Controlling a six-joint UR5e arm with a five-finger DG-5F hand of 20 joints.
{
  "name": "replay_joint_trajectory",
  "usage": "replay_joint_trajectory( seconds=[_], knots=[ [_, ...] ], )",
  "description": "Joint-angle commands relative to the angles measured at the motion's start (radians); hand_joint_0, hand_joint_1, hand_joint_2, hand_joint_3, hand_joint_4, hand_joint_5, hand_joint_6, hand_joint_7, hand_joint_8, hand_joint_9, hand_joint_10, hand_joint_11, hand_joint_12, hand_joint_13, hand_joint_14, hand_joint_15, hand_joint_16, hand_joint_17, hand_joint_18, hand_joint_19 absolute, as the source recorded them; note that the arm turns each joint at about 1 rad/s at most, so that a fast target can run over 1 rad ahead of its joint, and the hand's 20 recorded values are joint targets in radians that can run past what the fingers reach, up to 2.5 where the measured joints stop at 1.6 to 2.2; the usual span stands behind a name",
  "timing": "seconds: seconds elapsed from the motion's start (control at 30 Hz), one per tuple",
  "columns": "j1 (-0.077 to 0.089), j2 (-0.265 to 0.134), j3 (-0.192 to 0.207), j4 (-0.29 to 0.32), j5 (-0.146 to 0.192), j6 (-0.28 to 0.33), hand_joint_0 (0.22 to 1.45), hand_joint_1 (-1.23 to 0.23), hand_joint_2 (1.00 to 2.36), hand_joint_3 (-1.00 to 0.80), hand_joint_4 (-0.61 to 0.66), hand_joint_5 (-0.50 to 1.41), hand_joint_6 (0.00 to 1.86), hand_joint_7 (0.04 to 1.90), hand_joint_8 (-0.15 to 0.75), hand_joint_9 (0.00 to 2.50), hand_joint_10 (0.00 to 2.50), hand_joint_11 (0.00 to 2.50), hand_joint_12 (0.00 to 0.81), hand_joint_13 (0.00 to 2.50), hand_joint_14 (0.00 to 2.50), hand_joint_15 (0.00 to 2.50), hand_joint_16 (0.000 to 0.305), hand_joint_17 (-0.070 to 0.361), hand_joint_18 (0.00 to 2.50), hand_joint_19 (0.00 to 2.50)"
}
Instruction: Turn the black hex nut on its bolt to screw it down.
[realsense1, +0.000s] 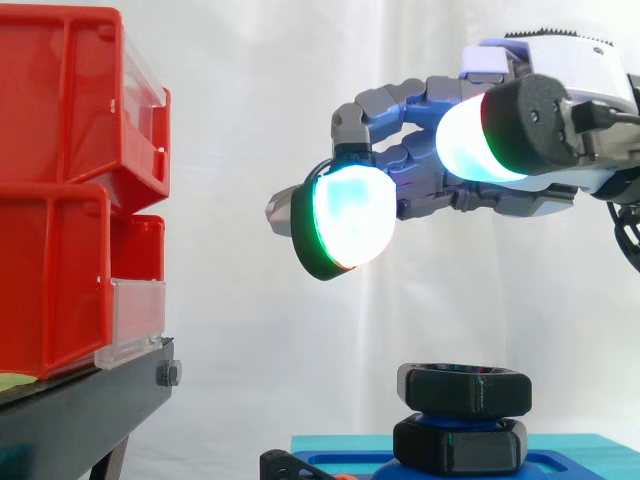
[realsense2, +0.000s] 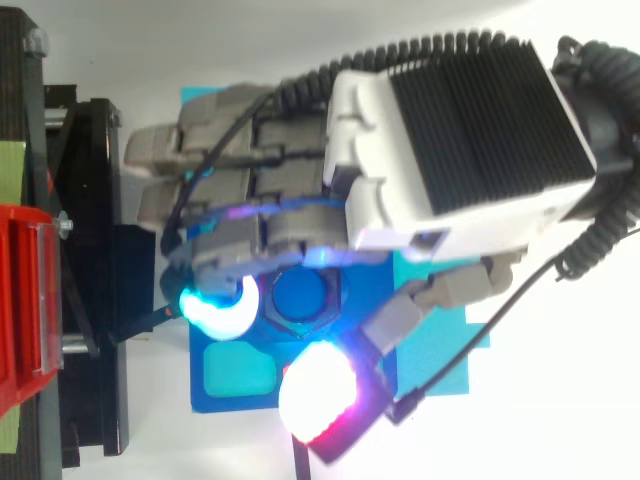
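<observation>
The black hex nut sits on a blue bolt, with a second black nut under it on the blue base. My hand hovers well above the nut, palm down, not touching it. Its fingers are loosely bent with glowing pads and hold nothing. From the top view the nut shows in the gap between the fingers and the thumb.
Stacked red bins stand on a black stand at the left, about a hand's width from the bolt. White curtain lies behind. The blue base has a teal inset near the stand.
</observation>
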Motion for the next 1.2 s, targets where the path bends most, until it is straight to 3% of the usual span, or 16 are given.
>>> replay_joint_trajectory(
  seconds=[0.0, 0.3, 0.37, 0.6, 0.77, 0.9, 1.17],
  knots=[
    [0.03, 0.0, 0.0, -0.005, 0.027, -0.004, 0.5, -0.43, 1.0, -0.5, 0.28, -0.13, 0.5, 1.06, 0.315, 0.43, 0.0, 0.17, 0.364, 0.23, 0.0, 0.0, 0.056, 0.126, 0.31, 0.19],
    [0.059, -0.034, 0.0, -0.007, 0.044, -0.004, 0.5, -0.43, 1.0, -0.5, 0.27, -0.13, 0.5, 1.09, 0.317, 0.43, 0.0, 0.17, 0.363, 0.23, 0.0, 0.0, 0.056, 0.127, 0.31, 0.19],
    [0.078, -0.034, 0.0, -0.011, 0.047, -0.007, 0.5, -0.43, 1.0, -0.5, 0.27, -0.13, 0.5, 1.08, 0.316, 0.43, 0.0, 0.17, 0.363, 0.23, 0.0, 0.0, 0.056, 0.127, 0.31, 0.19],
    [0.087, -0.043, 0.0, -0.02, 0.064, -0.007, 0.51, -0.43, 1.0, -0.5, 0.28, -0.13, 0.5, 1.07, 0.316, 0.44, 0.0, 0.17, 0.362, 0.23, 0.0, 0.0, 0.056, 0.126, 0.31, 0.19],
    [0.087, -0.043, 0.0, -0.025, 0.064, -0.009, 0.51, -0.43, 1.0, -0.5, 0.26, -0.12, 0.5, 1.1, 0.317, 0.44, 0.0, 0.17, 0.362, 0.23, 0.0, 0.0, 0.056, 0.126, 0.31, 0.19],
    [0.076, -0.043, 0.0, -0.042, 0.059, -0.013, 0.51, -0.43, 1.0, -0.5, 0.24, -0.11, 0.51, 1.17, 0.319, 0.45, 0.0, 0.17, 0.362, 0.23, 0.0, 0.0, 0.056, 0.126, 0.31, 0.18],
    [0.055, -0.043, 0.0, -0.071, 0.042, -0.03, 0.51, -0.44, 1.0, -0.5, 0.22, -0.13, 0.62, 1.02, 0.319, 0.45, 0.0, 0.18, 0.361, 0.24, 0.0, 0.0, 0.056, 0.126, 0.32, 0.19]
  ],
)
